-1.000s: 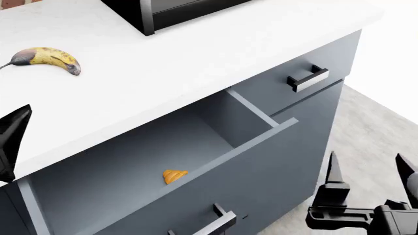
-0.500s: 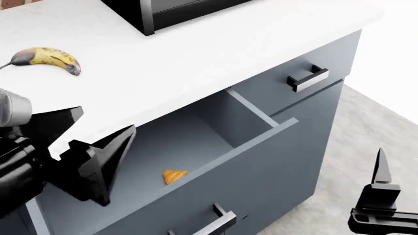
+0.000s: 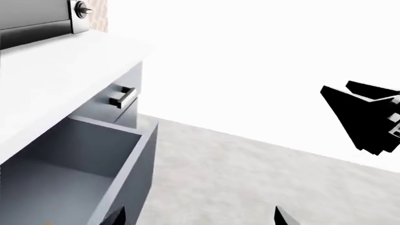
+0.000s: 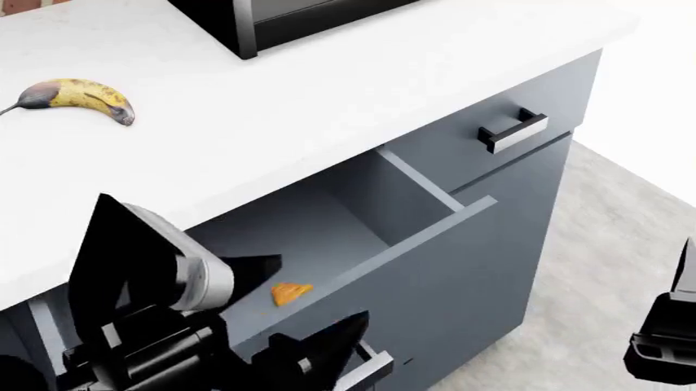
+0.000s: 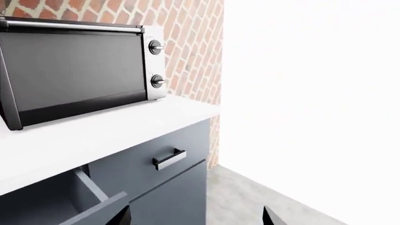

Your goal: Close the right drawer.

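Left drawer (image 4: 413, 244) pulled open, left claw (image 4: 293, 314) over its front edge

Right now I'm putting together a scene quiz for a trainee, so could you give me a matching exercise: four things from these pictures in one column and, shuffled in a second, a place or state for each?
Column one:
1. banana
2. left drawer
3. orange scrap
4. toaster oven

Column two:
A. pulled out, standing open
B. lying inside the drawer
C. lying on the white countertop, left side of the head view
D. standing on the countertop against the brick wall

Pairs: 1-C, 2-A, 3-B, 4-D
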`<state>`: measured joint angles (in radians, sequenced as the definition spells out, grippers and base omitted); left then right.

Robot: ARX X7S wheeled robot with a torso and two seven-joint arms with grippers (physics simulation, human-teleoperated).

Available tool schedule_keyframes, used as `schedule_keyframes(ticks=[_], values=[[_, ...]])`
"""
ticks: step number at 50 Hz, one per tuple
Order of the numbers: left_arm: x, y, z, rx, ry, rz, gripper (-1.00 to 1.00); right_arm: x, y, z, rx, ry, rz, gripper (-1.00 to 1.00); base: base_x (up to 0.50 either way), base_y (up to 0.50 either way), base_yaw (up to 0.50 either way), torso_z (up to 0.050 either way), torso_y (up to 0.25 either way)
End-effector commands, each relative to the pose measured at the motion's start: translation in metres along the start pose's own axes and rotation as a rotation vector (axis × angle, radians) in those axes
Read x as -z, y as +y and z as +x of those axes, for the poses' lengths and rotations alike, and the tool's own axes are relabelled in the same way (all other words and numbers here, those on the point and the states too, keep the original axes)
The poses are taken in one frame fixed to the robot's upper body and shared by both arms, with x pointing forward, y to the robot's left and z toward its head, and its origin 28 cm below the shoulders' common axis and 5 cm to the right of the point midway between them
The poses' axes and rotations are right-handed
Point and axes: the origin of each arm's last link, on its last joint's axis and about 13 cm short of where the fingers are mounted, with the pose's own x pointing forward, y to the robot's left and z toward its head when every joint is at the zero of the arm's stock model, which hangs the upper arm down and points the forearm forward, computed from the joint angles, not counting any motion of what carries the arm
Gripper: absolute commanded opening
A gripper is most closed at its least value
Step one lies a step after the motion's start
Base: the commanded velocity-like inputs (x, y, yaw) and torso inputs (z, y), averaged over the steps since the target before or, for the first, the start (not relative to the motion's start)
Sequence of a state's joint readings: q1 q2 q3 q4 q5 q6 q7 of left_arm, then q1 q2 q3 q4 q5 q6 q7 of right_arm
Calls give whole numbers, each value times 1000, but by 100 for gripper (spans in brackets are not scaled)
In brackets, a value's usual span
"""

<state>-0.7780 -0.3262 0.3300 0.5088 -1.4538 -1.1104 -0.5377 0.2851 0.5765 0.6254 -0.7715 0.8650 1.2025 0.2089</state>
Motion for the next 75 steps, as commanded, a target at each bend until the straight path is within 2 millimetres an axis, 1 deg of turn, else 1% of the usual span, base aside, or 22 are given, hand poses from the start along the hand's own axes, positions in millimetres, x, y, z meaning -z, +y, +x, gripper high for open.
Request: schedule_keyframes(ticks=[1,4,6,7,10,16,19,25,28,33,35,37,39,40,43,47,56,58,66,71,75], values=[[19,-4,15,37,42,0,100,-19,-8,-4,9,5,-22,100,0,0,0,0,0],[22,-2,20,42,42,-20,100,-19,-7,-3,7,13,-23,100,0,0,0,0,0],[28,-2,23,48,52,-28,100,-16,-5,-4,-20,36,-13,100,0,0,0,0,0],[34,-4,24,52,66,-15,100,-15,-5,-4,-17,37,-20,100,0,0,0,0,0],[45,-7,25,69,83,-37,100,-14,-7,-4,-13,43,-16,100,0,0,0,0,0],[53,-8,31,66,85,-67,100,-10,-7,-6,-15,51,-9,100,0,0,0,0,0],[63,-14,33,82,106,-63,100,-9,-9,-6,-11,52,6,100,0,0,0,0,0],[68,-13,40,72,114,-65,100,-3,-9,-5,-17,69,10,100,0,0,0,0,0],[76,-13,44,75,135,-56,100,-2,-7,-4,-23,73,15,100,0,0,0,0,0],[88,-10,46,63,160,-62,100,0,-6,-2,-27,77,17,100,0,0,0,0,0],[96,-9,46,57,177,-62,100,0,-5,-2,-30,77,16,100,0,0,0,0,0],[99,-6,46,39,182,-46,100,1,-4,-2,-36,79,15,100,0,0,0,0,0],[104,0,48,-15,225,-6,100,3,-3,-1,-39,84,17,100,0,0,0,0,0],[104,4,50,-32,209,-6,100,5,-2,0,-42,88,21,100,0,0,0,0,0],[104,7,48,-30,206,-24,100,11,3,3,-61,101,23,100,0,0,0,0,0],[112,11,48,-41,219,-37,100,10,5,5,-65,97,26,100,0,0,0,0,0],[128,21,53,-69,242,-81,100,11,5,2,-63,100,30,100,0,0,0,0,0],[134,22,54,-71,251,-93,100,13,8,2,-74,100,40,100,0,0,0,0,0],[136,31,55,-117,248,-119,100,10,6,2,-69,93,34,100,0,0,0,0,0],[145,37,57,-171,250,-136,100,10,5,0,-60,87,37,100,0,0,0,0,0],[151,39,56,-180,253,-154,100,11,6,0,-64,92,36,100,0,0,0,0,0]])
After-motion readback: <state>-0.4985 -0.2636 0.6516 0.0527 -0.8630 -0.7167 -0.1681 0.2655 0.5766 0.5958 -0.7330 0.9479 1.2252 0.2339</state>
